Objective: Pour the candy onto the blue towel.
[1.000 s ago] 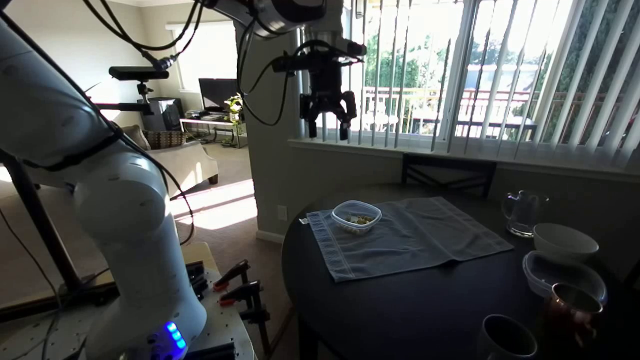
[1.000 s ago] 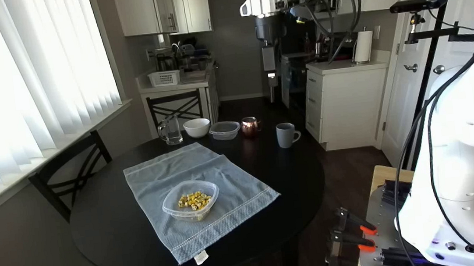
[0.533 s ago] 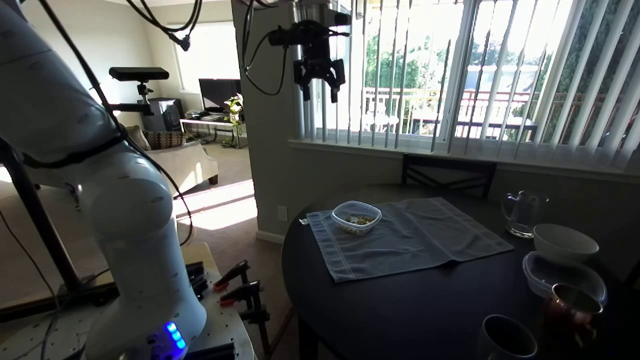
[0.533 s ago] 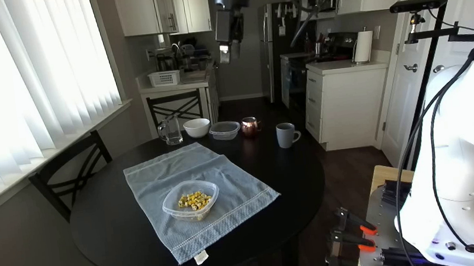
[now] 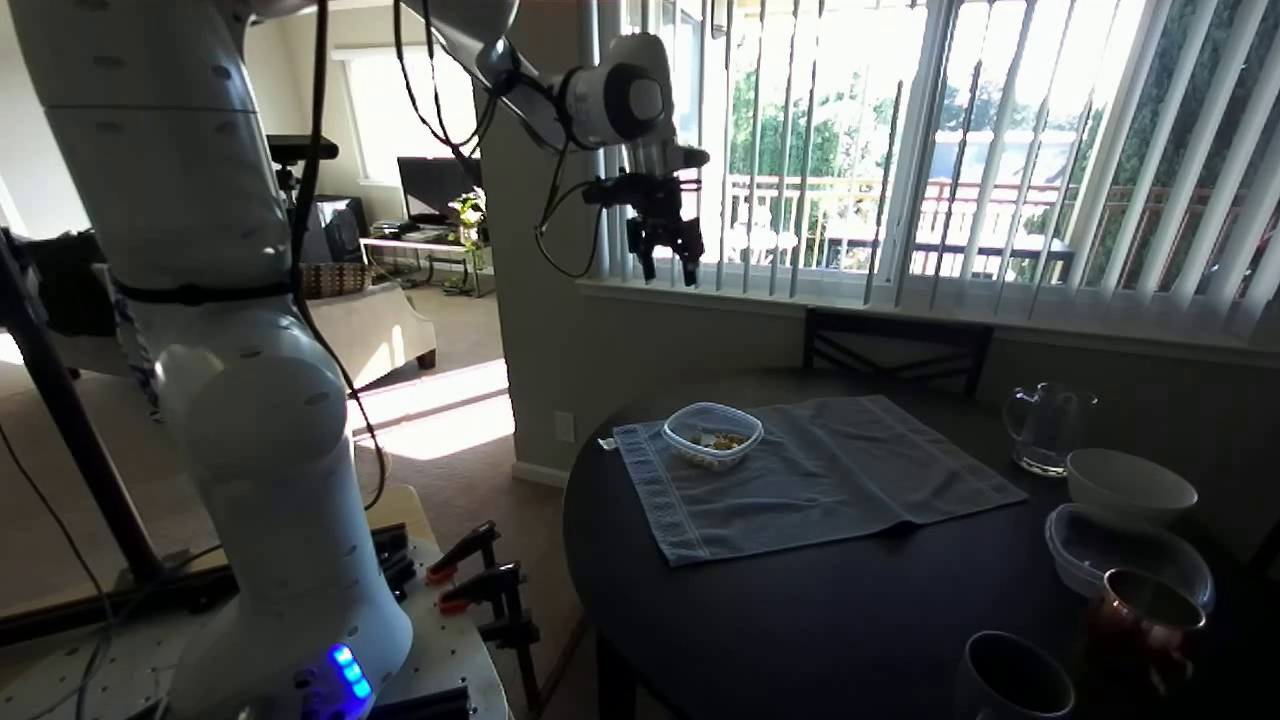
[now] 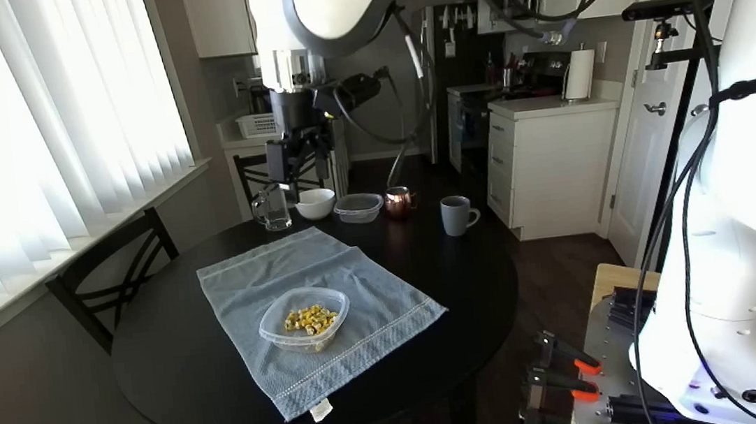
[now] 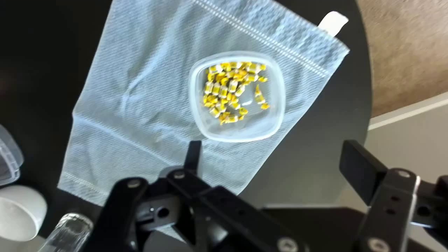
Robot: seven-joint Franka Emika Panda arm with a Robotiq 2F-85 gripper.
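Candy (image 7: 227, 87) sitting in the clear tub (image 7: 253, 124), gripper (image 7: 274, 159) up high, fingers (image 7: 362, 171) spread wide!
And that tub rests on the blue towel (image 7: 157, 91), over the dark round table (image 6: 176, 359); white bowl (image 6: 318, 206) and glass mug (image 6: 274, 210) nearby, bright blinds (image 6: 44, 113) alongside.

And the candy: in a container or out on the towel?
In: the wrist view shows yellow candy inside the clear plastic container, none visible on the blue towel.

1 blue towel (image 5: 850, 470), 2 tubs (image 7: 259, 122), 1 bowl (image 5: 1125, 485), 3 mugs (image 6: 456, 216).
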